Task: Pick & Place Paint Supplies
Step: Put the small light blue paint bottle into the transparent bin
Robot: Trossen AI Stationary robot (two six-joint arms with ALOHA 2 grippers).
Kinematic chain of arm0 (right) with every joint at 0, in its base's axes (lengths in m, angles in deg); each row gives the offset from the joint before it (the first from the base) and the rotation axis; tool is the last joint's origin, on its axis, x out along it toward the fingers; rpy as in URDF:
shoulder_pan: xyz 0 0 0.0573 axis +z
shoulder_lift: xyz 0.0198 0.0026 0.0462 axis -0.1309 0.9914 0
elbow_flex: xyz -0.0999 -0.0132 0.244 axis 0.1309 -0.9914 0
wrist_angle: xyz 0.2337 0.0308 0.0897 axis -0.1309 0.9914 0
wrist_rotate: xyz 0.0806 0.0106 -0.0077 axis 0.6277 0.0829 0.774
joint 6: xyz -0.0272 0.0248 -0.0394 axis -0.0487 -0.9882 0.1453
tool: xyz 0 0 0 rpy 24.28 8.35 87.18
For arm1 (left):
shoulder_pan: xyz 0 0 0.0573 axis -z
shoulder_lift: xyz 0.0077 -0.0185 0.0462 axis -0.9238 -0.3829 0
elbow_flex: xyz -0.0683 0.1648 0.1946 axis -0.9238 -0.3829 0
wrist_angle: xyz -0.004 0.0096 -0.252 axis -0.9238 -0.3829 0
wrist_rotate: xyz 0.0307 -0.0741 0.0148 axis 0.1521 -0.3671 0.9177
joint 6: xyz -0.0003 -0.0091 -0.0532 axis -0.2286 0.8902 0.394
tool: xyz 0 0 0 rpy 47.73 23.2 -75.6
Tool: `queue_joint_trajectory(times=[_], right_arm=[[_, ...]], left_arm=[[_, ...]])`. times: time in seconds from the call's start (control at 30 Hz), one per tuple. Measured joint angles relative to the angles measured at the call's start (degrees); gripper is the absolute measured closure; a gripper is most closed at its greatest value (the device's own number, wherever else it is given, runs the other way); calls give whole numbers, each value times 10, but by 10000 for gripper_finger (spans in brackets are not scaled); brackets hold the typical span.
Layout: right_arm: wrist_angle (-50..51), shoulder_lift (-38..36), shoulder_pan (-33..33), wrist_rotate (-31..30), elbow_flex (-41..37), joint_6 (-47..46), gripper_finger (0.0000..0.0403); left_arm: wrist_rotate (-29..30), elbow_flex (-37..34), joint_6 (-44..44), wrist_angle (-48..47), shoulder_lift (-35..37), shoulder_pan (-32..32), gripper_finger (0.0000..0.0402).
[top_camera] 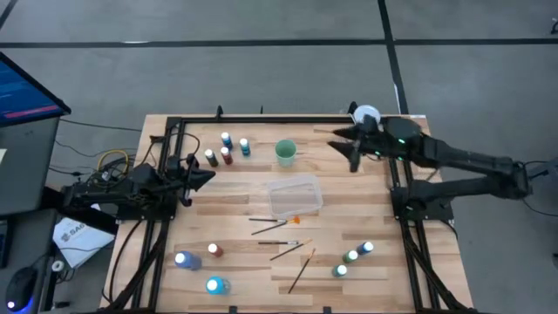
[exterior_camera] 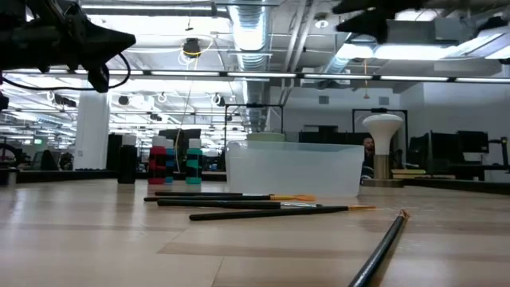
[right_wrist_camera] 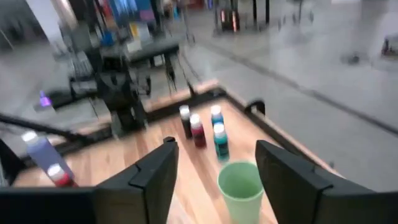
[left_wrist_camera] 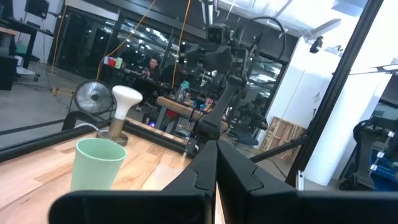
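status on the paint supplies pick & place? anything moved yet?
Done: nothing visible; the clear tray looks empty. In hand: nothing. The right end effector, open, hovers near the green cup; the left end effector is shut and empty. Left: all bottles, such as the far cluster, and the paintbrushes.

Ten bottles (top_camera: 225,139), five paintbrushes (top_camera: 275,219)
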State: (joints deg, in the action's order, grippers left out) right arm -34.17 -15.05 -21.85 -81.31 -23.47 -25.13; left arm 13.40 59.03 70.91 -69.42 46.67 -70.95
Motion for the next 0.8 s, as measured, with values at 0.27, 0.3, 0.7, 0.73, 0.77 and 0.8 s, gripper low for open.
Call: queue_joint_trajectory(times=[0.27,0.3,0.7,0.73,0.77,0.8], right_arm=[[40,77,1,93,165,70,174],[22,66,1,110,167,79,177],[-15,-217,-54,107,21,59,218],[-29,-235,-55,110,4,53,219],[-51,-253,-55,120,-12,50,220],[-81,-272,-54,131,-28,49,220]], left_arm=[[88,0,51,124,0,0,401],[118,0,62,145,0,0,401],[168,138,55,161,-127,-1,399],[166,157,44,160,-151,-1,396],[166,177,32,156,-176,-1,393],[166,201,17,150,-206,-1,387]])
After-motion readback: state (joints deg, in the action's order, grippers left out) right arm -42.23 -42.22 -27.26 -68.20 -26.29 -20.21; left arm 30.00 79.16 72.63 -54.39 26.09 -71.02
